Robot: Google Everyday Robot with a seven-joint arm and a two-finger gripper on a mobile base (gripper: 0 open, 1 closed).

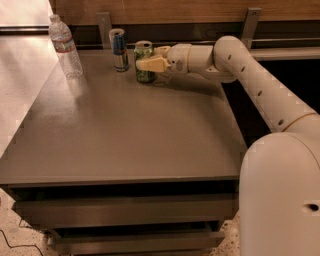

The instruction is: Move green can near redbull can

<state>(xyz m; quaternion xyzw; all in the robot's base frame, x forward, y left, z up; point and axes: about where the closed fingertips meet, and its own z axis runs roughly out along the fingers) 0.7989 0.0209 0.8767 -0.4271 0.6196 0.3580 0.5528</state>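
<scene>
The tool [146, 58] releases the green can [144, 75] upright just beside the redbull can [118, 50], seemingly for steady placement there.

Looks like an office or lab break area to me: grey tabletop [125, 140] over drawers [125, 212], wood-panelled wall [175, 10] with metal brackets [251, 20], speckled floor [10, 225], loose cable [15, 245]. The robot's pincer [148, 57] releases the green can [144, 76] near the tabletop's far edge.

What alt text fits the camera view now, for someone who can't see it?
The gripper, reaching in from the right, is opening its fingers around the green can, upright at the back of the grey table just right of the redbull can. A water bottle stands farther left.
</scene>
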